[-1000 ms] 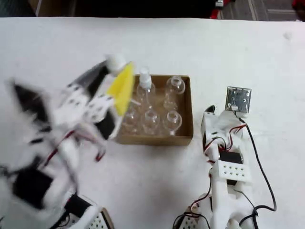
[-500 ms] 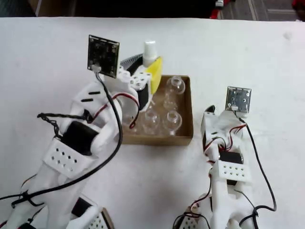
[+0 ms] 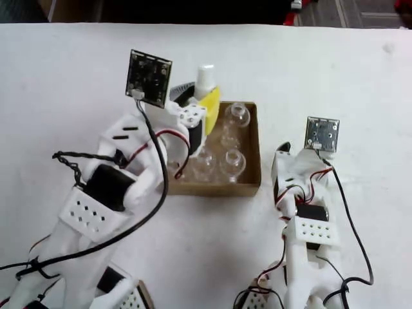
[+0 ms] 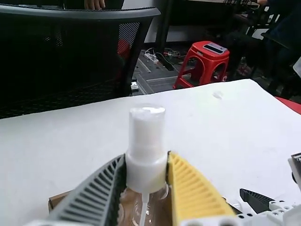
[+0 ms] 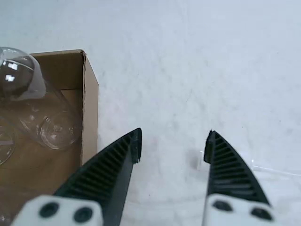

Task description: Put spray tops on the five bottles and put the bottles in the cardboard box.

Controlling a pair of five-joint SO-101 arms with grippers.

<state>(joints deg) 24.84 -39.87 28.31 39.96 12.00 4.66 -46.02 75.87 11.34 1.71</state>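
Bottle-capping step, by the look of it: left gripper [image 4: 146, 159] is clamped on a loose spray top, grey finger one side, yellow finger the other, with its white head standing upright above the jaws. From the high view that spray top [image 3: 206, 74] sits over the far-left corner of the cardboard box [image 3: 212, 188], so it looks poised for a bottle in the box. Whether its tube has entered the bottle I cannot tell, as the arm covers it.

Over to the right gripper [image 5: 173, 136]: fingers spread, nothing between them, resting low over the white table [image 5: 197, 56] just beside the box's right wall [image 5: 89, 94].

Inside the box lie clear bottles [image 3: 232, 161], at least four, and their mouths look open and uncapped. So my call is that the task is far from done.

Next move calls for a straight, gentle descent and a clean release, guiding the spray top's tube into the mouth of an open bottle.

Labels? None: bottles are plain and the box bare, with no writing I can read.
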